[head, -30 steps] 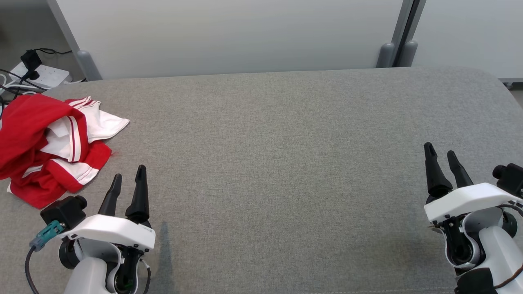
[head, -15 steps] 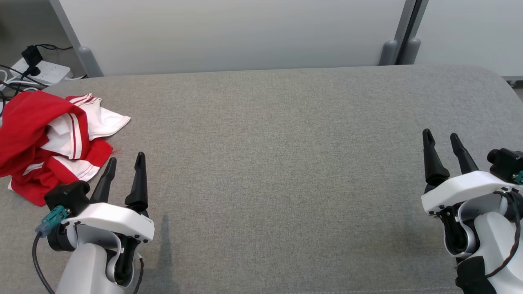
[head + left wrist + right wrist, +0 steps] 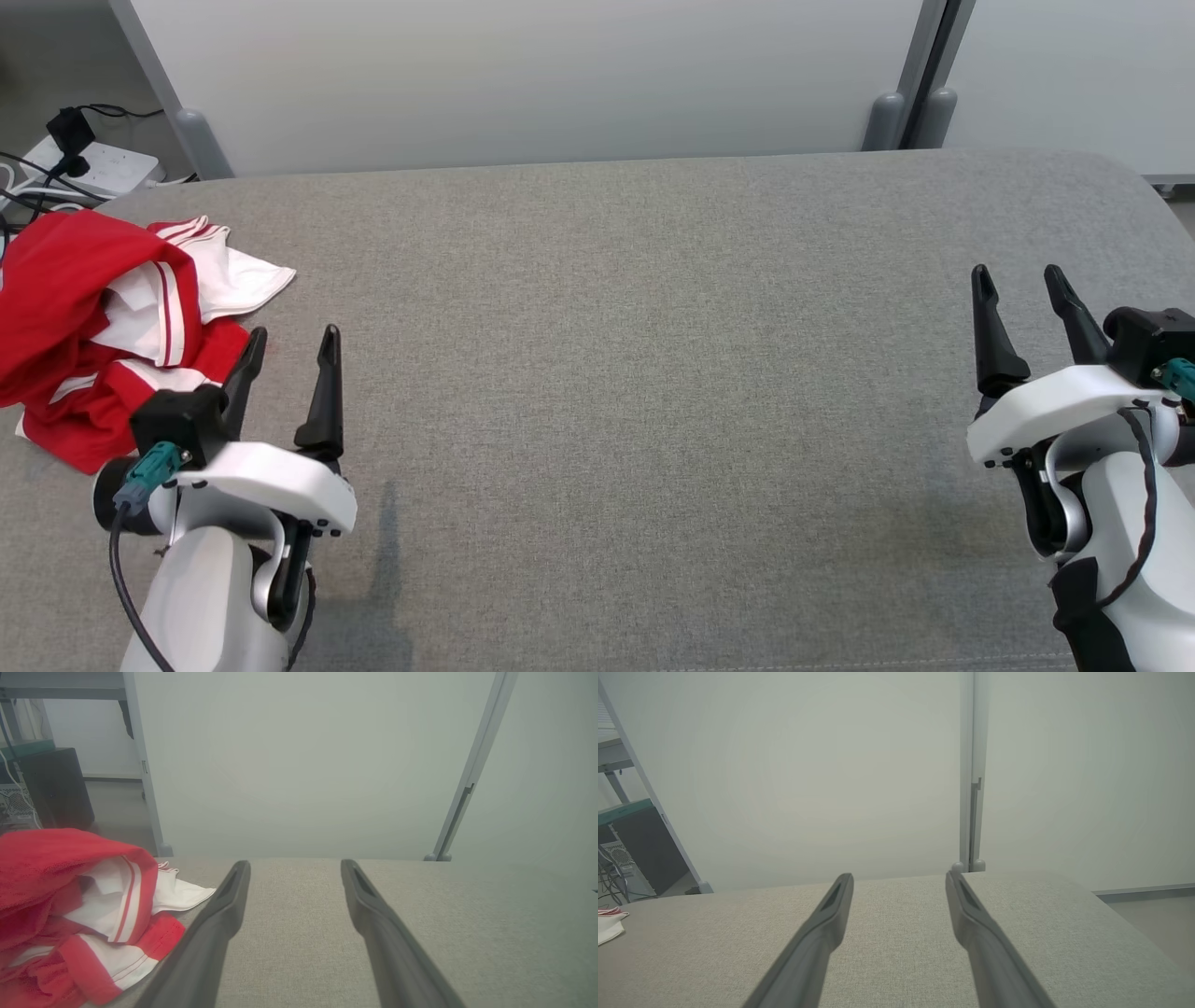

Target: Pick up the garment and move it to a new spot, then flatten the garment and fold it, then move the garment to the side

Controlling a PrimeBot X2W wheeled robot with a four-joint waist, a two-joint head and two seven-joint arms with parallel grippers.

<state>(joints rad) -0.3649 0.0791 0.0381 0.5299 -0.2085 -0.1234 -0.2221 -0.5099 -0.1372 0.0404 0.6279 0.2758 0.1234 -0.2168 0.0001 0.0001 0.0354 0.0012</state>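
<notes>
A crumpled red and white garment (image 3: 103,317) lies in a heap at the far left of the grey table (image 3: 635,355). My left gripper (image 3: 291,338) is open beside its right edge, its left finger close to the red cloth, nothing between the fingers. In the left wrist view the garment (image 3: 70,910) sits left of the open left gripper (image 3: 292,865). At the table's right side my right gripper (image 3: 1018,275) is open and empty; in its wrist view the right gripper (image 3: 899,877) points over bare table, and a white corner of the garment (image 3: 608,926) shows at the far left edge.
Pale partition panels (image 3: 523,75) with grey posts (image 3: 920,75) stand behind the table's far edge. A white power strip with black cables (image 3: 84,159) lies on the floor beyond the back left corner. The table's right corner (image 3: 1144,187) is rounded.
Both grippers have moved forward over the table, away from me, and stayed open. The left gripper has come closer to the garment's right edge. The garment has not moved.
</notes>
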